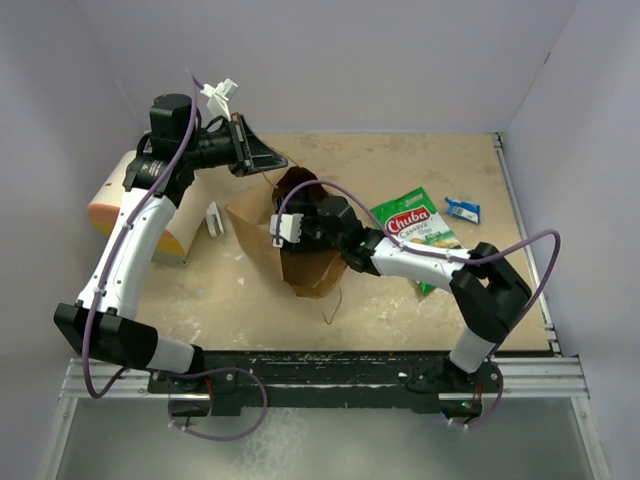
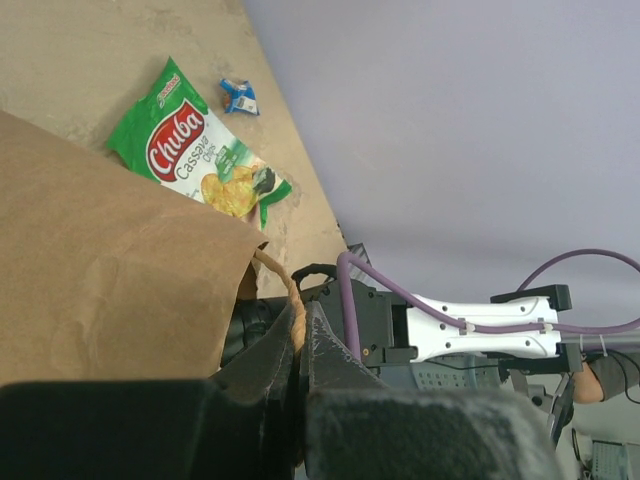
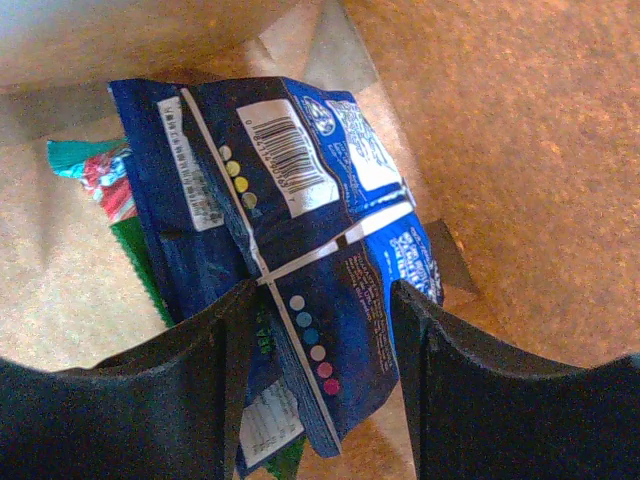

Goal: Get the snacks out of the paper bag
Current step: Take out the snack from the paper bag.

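Snacks and the tall brown kraft paper bag [image 1: 310, 262] sit mid-worktop in the top view. The bag's dark mouth opens just under the left hand [image 1: 272, 165], which is pinched on its handle. The right arm [image 1: 410, 255] reaches into that mouth, so its hand is hidden here. A green-white foil packet [image 1: 420, 225] lies on the beige worktop [image 1: 400, 160] just outside the right wrist. A small blue packet [image 1: 462, 210] lies a little past it. Behind the left arm are a cream cylinder with an orange end [image 1: 125, 200] and a small white block [image 1: 214, 218]. From the left wrist, the left hand [image 2: 300, 318] is fully closed on the twisted paper handle [image 2: 292, 290]. The bag wall [image 2: 110, 270] spreads off to one side of the fingers. The green-white packet [image 2: 200, 160] and the small blue one [image 2: 240, 97] lie beyond it. From the right wrist, the right hand [image 3: 322, 295] is inside the bag [image 3: 500, 150] with its fingers [image 3: 200, 380] partly apart. They straddle a dark blue foil packet [image 3: 300, 220] lying back-up directly ahead. Whether they touch it I cannot tell. A teal-red packet [image 3: 95, 170] pokes out from under it, beyond the left finger.
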`<move>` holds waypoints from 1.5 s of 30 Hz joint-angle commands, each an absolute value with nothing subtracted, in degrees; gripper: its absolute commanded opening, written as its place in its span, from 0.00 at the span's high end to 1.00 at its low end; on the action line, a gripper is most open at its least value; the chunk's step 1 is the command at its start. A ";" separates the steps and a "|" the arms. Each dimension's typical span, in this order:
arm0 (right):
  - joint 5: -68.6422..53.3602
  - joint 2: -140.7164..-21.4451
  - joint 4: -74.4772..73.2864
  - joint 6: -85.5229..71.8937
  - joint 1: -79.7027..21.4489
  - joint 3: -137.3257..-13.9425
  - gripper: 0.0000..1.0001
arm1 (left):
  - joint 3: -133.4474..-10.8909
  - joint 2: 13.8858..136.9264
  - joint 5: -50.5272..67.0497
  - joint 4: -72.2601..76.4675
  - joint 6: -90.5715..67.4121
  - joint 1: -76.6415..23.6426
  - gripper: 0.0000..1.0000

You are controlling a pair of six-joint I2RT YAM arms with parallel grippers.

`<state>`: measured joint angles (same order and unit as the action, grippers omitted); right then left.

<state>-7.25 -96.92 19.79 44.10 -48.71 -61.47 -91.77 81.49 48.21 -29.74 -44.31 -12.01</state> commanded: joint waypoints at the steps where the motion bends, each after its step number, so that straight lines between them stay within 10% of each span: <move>1: -5.07 -97.64 23.09 42.70 -47.83 -64.73 0.43 | -94.39 80.19 48.87 -28.30 -43.14 -11.43 1.00; 16: 2.58 -103.45 29.71 47.93 -47.59 -68.32 0.36 | -94.23 79.93 49.04 -28.30 -43.17 -11.43 1.00; 30: -3.99 -96.29 23.73 50.28 -47.29 -66.42 1.00 | -94.37 80.14 48.51 -28.10 -42.99 -11.43 1.00; 45: -18.51 -74.29 2.30 42.21 -47.37 -61.30 1.00 | -94.28 80.52 47.85 -27.16 -43.07 -11.38 1.00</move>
